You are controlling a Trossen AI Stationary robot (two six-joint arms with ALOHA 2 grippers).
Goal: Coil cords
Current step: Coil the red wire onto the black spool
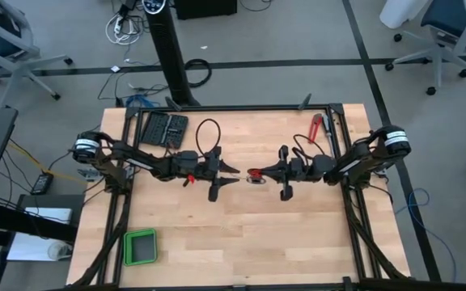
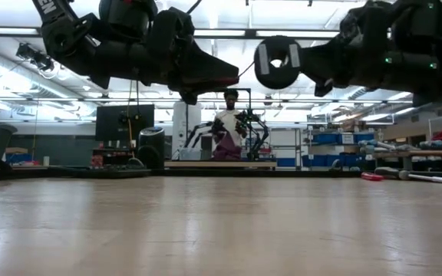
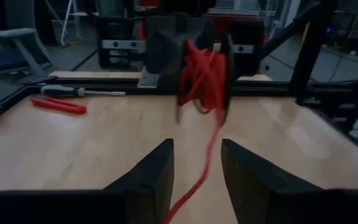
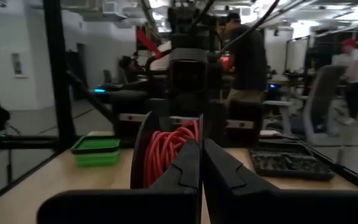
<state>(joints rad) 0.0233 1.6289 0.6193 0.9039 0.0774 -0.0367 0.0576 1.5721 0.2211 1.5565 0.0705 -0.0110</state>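
Observation:
A dark spool (image 3: 227, 68) wound with the thin red cord (image 3: 202, 74) hangs above the table's middle, at the tip of my right gripper (image 4: 201, 149), which is shut on it. Its near flange (image 2: 278, 65) faces the table's near edge. A loose strand of the cord (image 3: 209, 146) runs slack from the spool and passes between the open fingers of my left gripper (image 3: 196, 146). My left gripper (image 1: 233, 175) faces the spool from the table's left, a short way off. The strand's other end is out of view. My right gripper is shut on the spool at the far side of the winding (image 4: 194, 134); the fingers (image 4: 219, 168) hide the flange there. They come level from the table's right. The spool is lifted clear of the table, its axle level. My left gripper has the strand between its fingers; whether it touches them I cannot tell.
A green box (image 1: 141, 246) stands near the front left. A black socket case (image 1: 164, 128) lies at the back left. Red-handled pliers (image 1: 316, 127) and a screwdriver (image 3: 82, 91) lie at the back right. A black frame (image 1: 249, 108) edges the table.

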